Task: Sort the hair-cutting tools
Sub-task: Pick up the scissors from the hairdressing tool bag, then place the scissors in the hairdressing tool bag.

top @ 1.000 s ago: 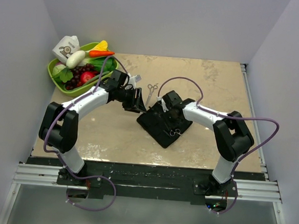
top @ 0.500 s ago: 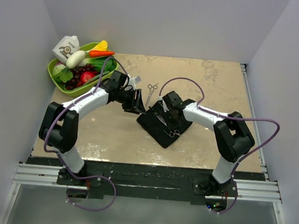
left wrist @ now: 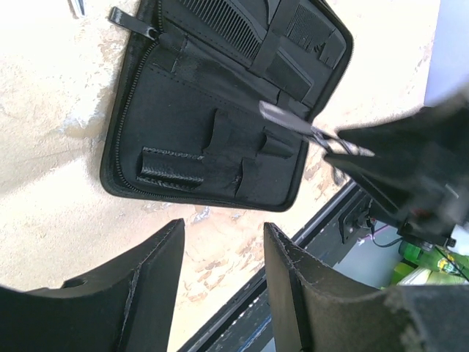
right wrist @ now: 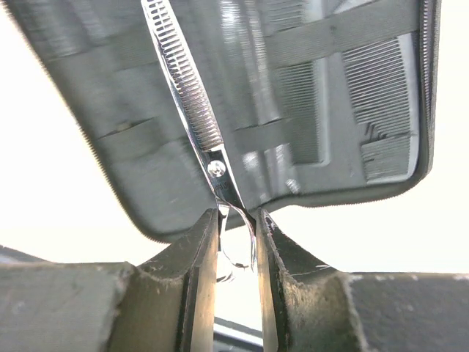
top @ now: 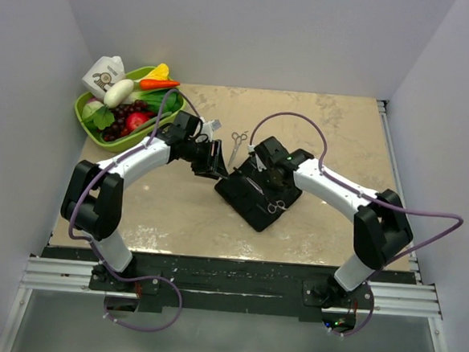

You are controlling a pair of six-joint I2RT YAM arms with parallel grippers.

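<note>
One scissors (right wrist: pixel 187 88) gripped handle-first in my right end effector (right wrist: pixel 237 220), blades aimed into the case (right wrist: pixel 110 169) (left end effector (left wrist: pixel 222 235): released).

A: Scissors (right wrist: pixel 187 88)?
B: Polished metal, bright, glossy, smooth.
A: Case (left wrist: pixel 190 139)?
B: Black cloth, matt, stitched at the edges.
A: Comb (left wrist: pixel 227 29)?
B: Black plastic by the look, rather dull.
A: Table (top: pixel 342 127)?
B: Pale, glossy, blotchy.

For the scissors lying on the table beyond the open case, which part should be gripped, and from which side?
Probably the shank of the scissors just below the ring handles, coming straight down from above. They lie flat on the table, slim, rings at the far end, so jaws astride the narrow width have something to close on.
</note>
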